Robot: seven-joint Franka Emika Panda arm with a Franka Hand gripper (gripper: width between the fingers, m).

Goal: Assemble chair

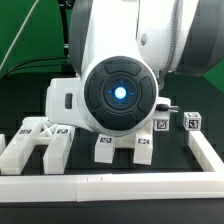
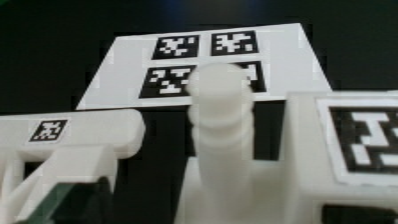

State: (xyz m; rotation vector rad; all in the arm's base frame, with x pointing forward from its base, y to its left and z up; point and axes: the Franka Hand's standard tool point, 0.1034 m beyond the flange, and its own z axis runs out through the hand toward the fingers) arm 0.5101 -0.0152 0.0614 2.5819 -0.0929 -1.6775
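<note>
Robotics laboratory test rig: matte black tabletop [image 1: 20, 105] edged by long white border rails [image 1: 110, 185], green backdrop screen [image 1: 20, 40], tag-printed flat white marker board [image 2: 125, 85].

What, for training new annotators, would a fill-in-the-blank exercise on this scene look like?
The marker board carries ___ tags.
The table under it is ___.
On the robot arm, the round light glows ___.
The chair parts are ___.
Missing words: four, black, blue, white.

The arm [image 1: 128, 35] was glossy white and bulbous, with a dark round cap [image 1: 119, 92] glowing blue at its centre.
</note>
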